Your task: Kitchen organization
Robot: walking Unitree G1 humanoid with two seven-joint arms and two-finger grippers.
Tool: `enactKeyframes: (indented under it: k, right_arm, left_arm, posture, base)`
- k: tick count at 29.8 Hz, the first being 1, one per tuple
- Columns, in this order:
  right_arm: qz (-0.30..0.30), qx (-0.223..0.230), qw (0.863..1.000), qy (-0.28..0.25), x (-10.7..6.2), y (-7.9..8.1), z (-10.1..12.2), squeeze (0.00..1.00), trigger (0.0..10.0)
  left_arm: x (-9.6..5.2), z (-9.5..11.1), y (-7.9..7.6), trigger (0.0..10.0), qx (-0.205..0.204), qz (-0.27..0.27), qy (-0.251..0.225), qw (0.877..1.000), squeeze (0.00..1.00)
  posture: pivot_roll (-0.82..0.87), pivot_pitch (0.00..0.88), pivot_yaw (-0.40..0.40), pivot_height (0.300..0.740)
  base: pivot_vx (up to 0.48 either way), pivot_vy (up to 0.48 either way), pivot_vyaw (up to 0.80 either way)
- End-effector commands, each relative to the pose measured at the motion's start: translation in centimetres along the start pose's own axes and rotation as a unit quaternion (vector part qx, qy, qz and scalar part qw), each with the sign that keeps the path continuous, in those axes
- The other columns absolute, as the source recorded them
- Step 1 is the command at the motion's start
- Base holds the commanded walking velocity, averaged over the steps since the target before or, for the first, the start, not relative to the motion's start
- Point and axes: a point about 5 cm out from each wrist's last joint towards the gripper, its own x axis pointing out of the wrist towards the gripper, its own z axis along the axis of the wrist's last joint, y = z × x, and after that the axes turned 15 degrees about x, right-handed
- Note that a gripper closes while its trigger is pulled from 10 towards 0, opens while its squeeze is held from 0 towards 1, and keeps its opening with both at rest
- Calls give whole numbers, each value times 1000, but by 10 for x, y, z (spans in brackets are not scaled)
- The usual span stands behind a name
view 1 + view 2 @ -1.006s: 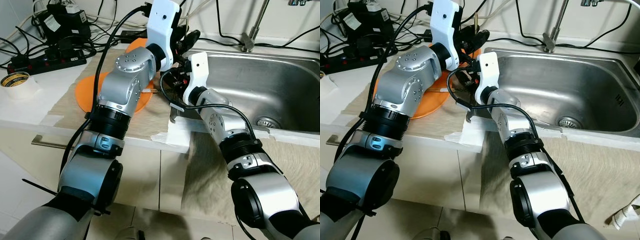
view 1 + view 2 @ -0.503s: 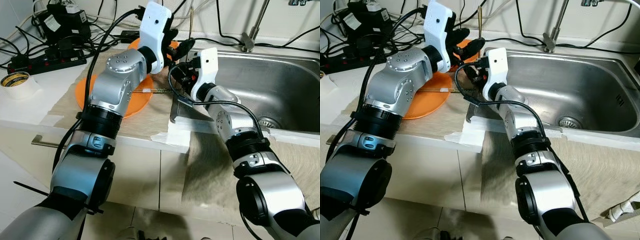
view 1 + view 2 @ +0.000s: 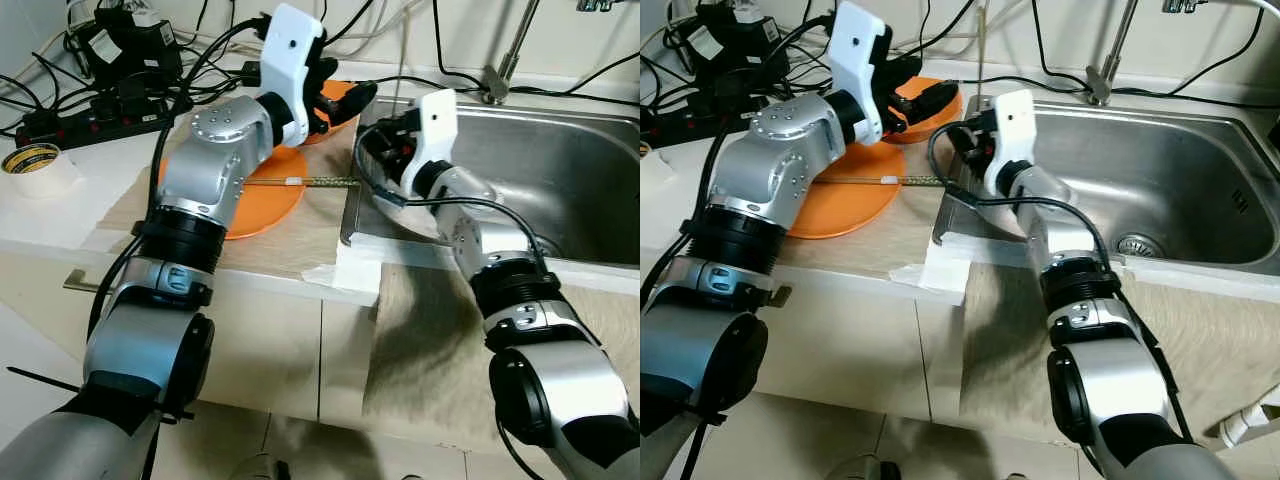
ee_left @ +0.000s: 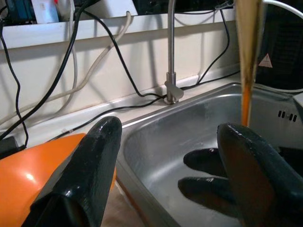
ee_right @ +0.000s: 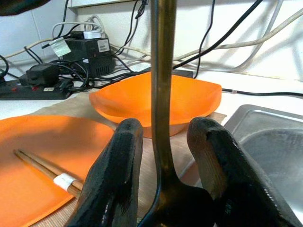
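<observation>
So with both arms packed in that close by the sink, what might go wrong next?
The right gripper pinches a thin upright utensil low on its handle, so it might tip or slip. The open left gripper hovers beside the orange bowl and could bump it. The chopsticks overhang the orange plate and could roll off.

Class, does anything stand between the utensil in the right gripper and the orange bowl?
Nothing on the counter does: held upright in the right gripper, the utensil faces the orange bowl directly. The open left gripper hovers at the bowl's rim, though, and may crowd the approach.
</observation>
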Motion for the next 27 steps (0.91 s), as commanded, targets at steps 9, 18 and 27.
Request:
enactKeyframes:
  k: [9, 18, 27]
  right_arm:
    - [-50, -39, 998, -9, -20, -34, 10, 0, 0]
    - [-103, -70, 992, -7, -41, -65, 17, 0, 0]
    - [-140, -135, 980, 43, -69, -97, 15, 0, 0]
  left_arm:
    - [-19, -25, 12, 10000, -8, 11, 31, 999, 0]
    - [-24, -30, 12, 10000, -10, 6, 32, 999, 0]
    - [-32, -33, 1, 10000, 4, -65, 25, 998, 0]
  posture:
    - [-27, 0, 31, 732]
    - [-29, 0, 30, 732]
    - [-31, 0, 29, 732]
  base:
    - [0, 0, 0]
    - [0, 0, 0]
    - [0, 0, 0]
